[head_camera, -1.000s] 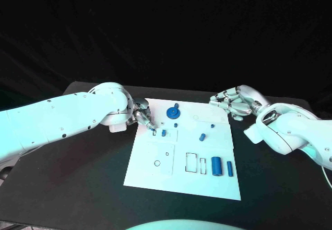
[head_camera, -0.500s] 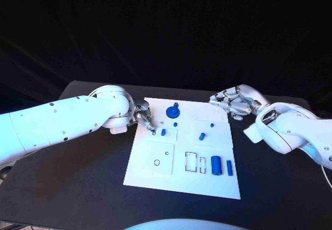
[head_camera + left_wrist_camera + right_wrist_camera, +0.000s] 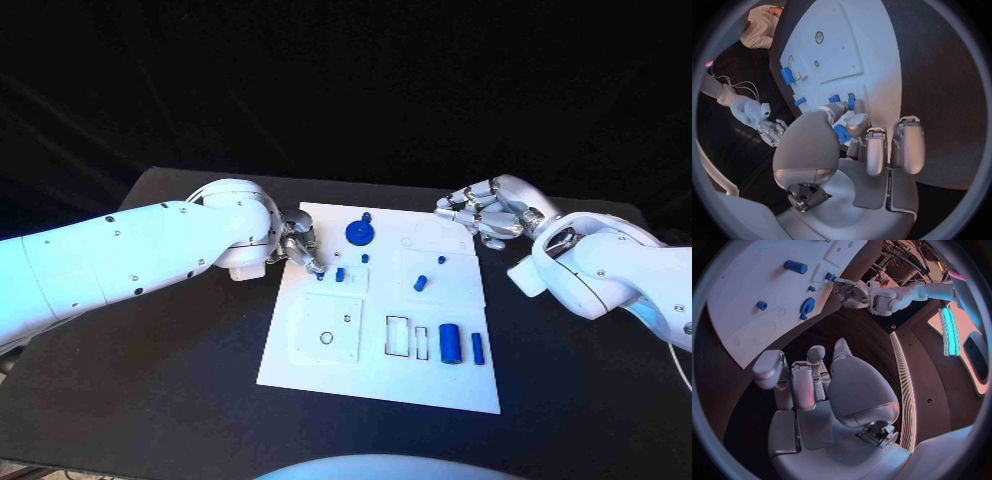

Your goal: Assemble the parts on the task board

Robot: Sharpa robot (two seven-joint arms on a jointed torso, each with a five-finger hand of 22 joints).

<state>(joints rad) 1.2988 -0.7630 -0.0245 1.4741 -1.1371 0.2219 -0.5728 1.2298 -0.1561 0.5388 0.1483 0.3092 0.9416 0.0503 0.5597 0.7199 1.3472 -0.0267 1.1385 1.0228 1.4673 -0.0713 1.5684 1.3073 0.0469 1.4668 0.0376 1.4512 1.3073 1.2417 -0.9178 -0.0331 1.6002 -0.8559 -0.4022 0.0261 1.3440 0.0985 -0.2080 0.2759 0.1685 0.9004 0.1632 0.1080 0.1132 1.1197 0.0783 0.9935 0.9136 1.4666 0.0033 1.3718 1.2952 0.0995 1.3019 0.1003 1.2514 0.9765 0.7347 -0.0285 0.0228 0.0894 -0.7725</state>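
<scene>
The white task board (image 3: 378, 382) lies mid-table. My left hand (image 3: 299, 243) is at its far left edge with fingertips down by two small blue parts (image 3: 340, 273). In the left wrist view this hand (image 3: 856, 146) pinches a small blue part (image 3: 842, 134) between thumb and a finger. A blue gear (image 3: 359, 234) stands just right of it. My right hand (image 3: 485, 215) hovers off the board's far right corner, fingers curled in, holding nothing. A blue cylinder (image 3: 450, 345) and a slim blue piece (image 3: 477, 348) lie at the near right.
More small blue parts (image 3: 420, 283) stand mid-board beside outlined slots (image 3: 400, 336). The black table (image 3: 159, 400) surrounds the board on all sides. In the right wrist view the board (image 3: 748, 290) and my left hand (image 3: 851, 290) lie ahead.
</scene>
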